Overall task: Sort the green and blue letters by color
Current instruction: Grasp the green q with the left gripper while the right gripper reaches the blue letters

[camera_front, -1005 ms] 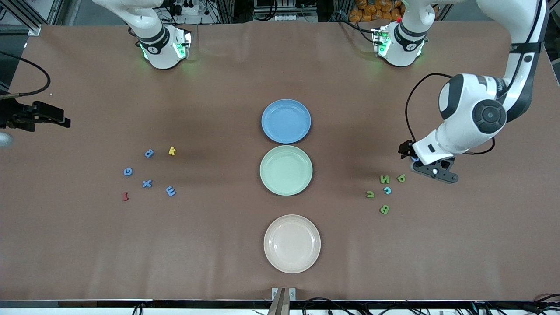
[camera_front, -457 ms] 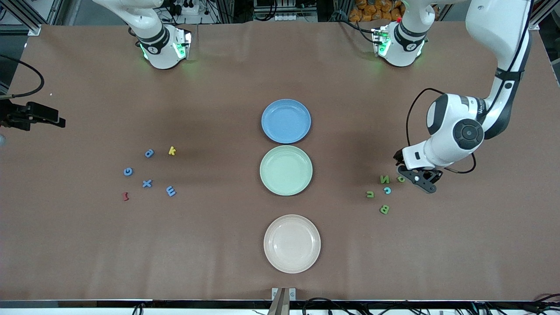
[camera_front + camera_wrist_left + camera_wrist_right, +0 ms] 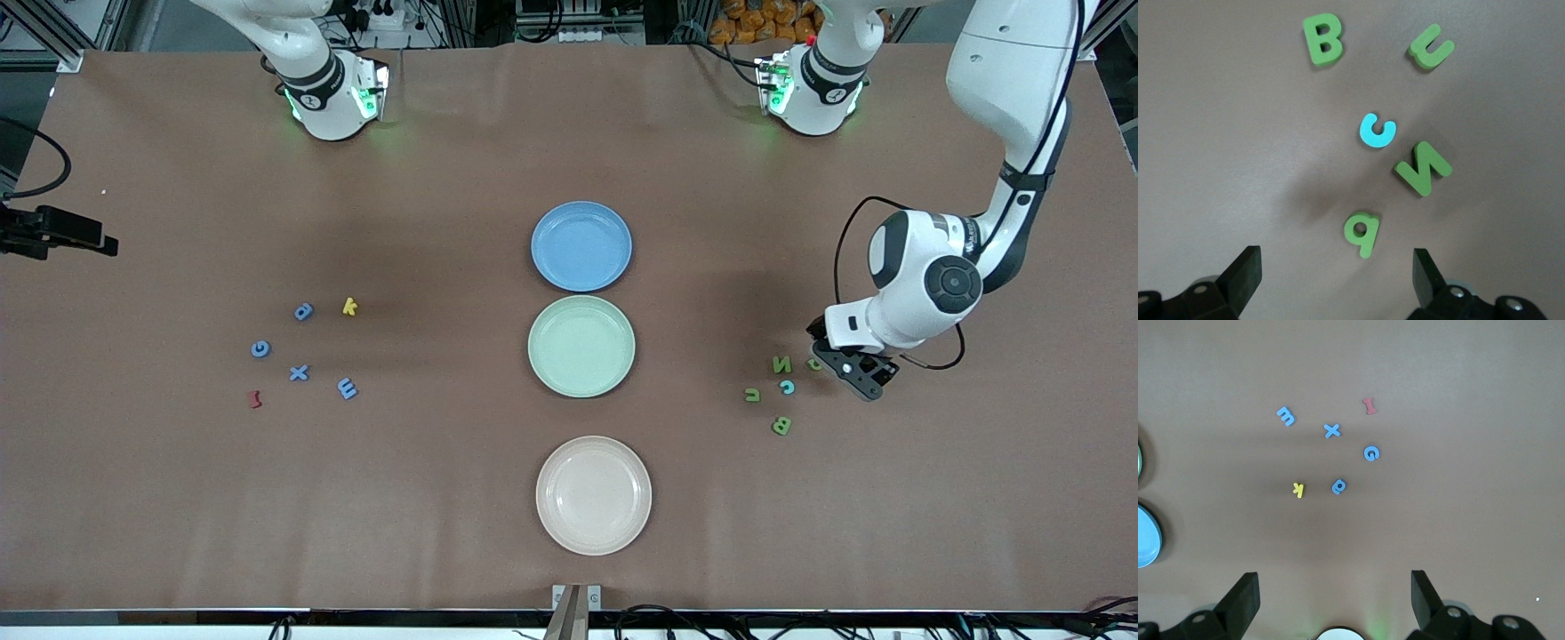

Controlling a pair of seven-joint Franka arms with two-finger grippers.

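A brown worktop was seen from above, with a green plate at its middle taken as the landmark. A blue plate lay just farther from the front camera than the green plate, and a pale plate lay nearer.

Toward the left arm's end from the green plate, four green letters were scattered: N, u, B and q, with a blue c among them. The left tool was held low over the q, its fingers spread wide with nothing between them.

Toward the right arm's end from the green plate lay the blue letters a, G, x and m, with a yellow k and a dark red letter. The right tool was moving outward at that end, fingers apart and empty.
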